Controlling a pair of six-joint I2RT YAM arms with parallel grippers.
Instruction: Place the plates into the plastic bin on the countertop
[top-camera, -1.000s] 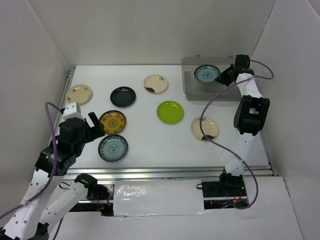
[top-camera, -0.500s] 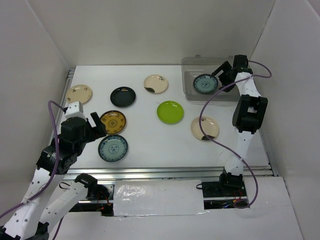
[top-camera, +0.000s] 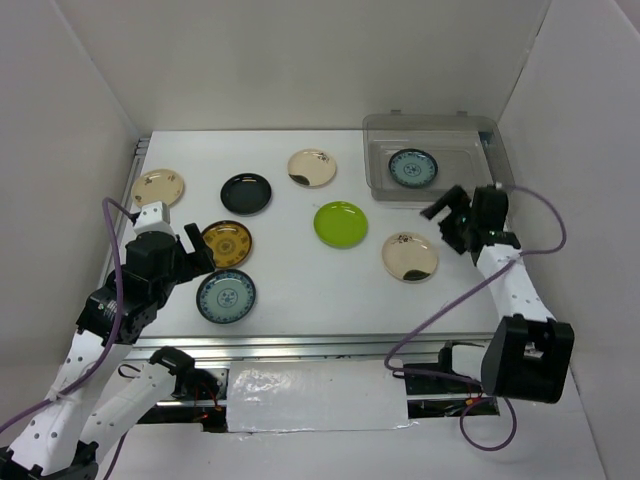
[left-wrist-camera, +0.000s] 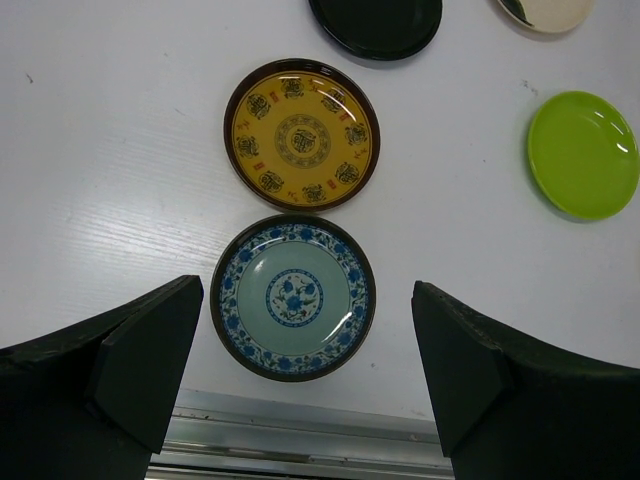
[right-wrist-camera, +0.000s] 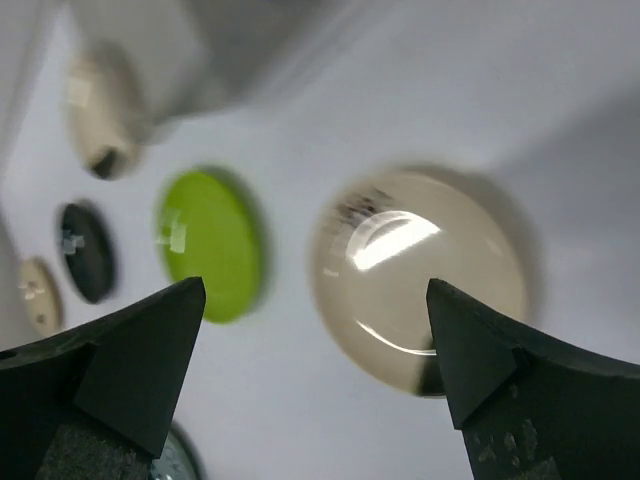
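Only one teal plate (top-camera: 412, 168) lay inside the bin (top-camera: 470, 160), at the upper right of the table (top-camera: 300, 280). The right fingers (right-wrist-camera: 130, 350) hung spread and empty just below the bin, near a cream plate (top-camera: 409, 256). The left fingers (left-wrist-camera: 150, 350) were likewise spread and empty at lower left, over the second teal plate (left-wrist-camera: 293, 297), with the mustard plate (left-wrist-camera: 302, 133) just beyond it. A lime plate (top-camera: 340, 224), a black plate (top-camera: 246, 193) and two more cream plates (top-camera: 312, 168) lay apart across the middle and upper left.
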